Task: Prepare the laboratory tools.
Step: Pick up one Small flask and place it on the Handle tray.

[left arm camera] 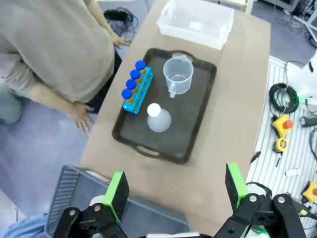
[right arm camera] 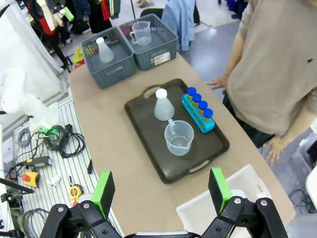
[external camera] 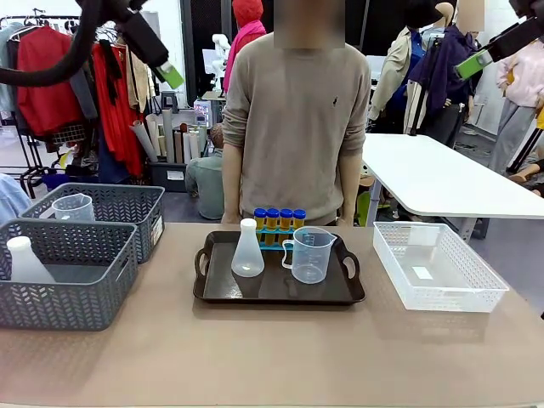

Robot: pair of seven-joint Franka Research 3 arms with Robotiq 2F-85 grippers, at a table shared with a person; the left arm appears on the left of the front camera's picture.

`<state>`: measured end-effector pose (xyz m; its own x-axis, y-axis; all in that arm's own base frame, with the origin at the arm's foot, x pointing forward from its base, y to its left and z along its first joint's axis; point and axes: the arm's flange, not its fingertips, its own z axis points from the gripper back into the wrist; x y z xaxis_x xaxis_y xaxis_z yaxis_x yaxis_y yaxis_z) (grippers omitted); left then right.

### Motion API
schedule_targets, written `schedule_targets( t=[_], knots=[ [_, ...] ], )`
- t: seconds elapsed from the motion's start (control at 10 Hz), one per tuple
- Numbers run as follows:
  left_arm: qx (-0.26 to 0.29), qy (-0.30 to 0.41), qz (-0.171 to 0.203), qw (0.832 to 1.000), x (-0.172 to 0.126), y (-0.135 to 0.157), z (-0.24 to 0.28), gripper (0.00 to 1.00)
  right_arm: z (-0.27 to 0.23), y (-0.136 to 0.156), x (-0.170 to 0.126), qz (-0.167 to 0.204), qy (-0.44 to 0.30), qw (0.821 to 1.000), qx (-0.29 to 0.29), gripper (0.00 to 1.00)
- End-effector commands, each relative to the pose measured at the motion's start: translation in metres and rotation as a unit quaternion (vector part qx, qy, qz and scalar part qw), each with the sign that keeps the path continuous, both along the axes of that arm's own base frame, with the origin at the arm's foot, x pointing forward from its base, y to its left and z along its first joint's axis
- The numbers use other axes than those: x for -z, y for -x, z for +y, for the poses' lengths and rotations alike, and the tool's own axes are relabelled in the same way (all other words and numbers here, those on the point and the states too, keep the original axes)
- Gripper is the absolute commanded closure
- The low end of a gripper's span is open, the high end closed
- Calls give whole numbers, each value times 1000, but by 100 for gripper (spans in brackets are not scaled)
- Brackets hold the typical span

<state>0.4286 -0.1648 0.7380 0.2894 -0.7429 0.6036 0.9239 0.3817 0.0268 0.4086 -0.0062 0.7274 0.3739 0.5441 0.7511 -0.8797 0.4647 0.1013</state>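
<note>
We see both arms raised high above the beige desk (external camera: 255,357). The left gripper (left arm camera: 176,191) has its jaws wide apart, with nothing between the green pads (left arm camera: 118,191) and nothing touching them; under it lies a corner of a grey mesh basket (left arm camera: 69,198). The right gripper (right arm camera: 161,191) also has its jaws wide apart and holds nothing; it hangs over the near edge of the desk, close to the white mesh basket (right arm camera: 218,208).

On the middle of the desk stands a black tray with handles (external camera: 340,293). On this tray we find a white conical flask (external camera: 247,251), standing upright, and just beside it a clear plastic measuring beaker with handle (external camera: 310,255). Behind them, at the far rim of the tray, is a blue four-hole rack (external camera: 274,235) which carries four small yellow tubes with blue caps (external camera: 280,217).

A person in a beige sweater (external camera: 293,110) stands at the far side of the desk, near the rack.

In the two grey baskets on the robot's left we see a second beaker (external camera: 73,207) and a second white flask (external camera: 24,262).
</note>
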Motion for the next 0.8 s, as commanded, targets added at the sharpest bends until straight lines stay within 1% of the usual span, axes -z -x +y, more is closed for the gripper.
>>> schedule_targets(
  t=[0.0, 0.2, 0.3, 0.4, 0.5, 0.7],
  knots=[
    [15, 29, -17, 999, 3, 9, 16, 0, 2, 2, -2, -1, -6, 1000, -1, 0],
    [22, 42, -36, 998, -9, 16, 27, 0, 2, 2, -2, -1, -6, 1000, -1, 0],
    [18, 43, -37, 998, -11, 19, 27, 0, 2, 2, -2, -1, -6, 1000, -1, 0],
    [19, 47, -38, 998, -11, 16, 30, 0, 2, 2, -2, -1, -6, 1000, -1, 0],
    [23, 55, -43, 997, -12, 19, 30, 0, 2, 2, -2, -1, -6, 1000, -1, 0],
    [31, 62, -45, 997, -14, 17, 30, 0, 2, 2, -2, -1, -6, 1000, -1, 0]
  ],
)
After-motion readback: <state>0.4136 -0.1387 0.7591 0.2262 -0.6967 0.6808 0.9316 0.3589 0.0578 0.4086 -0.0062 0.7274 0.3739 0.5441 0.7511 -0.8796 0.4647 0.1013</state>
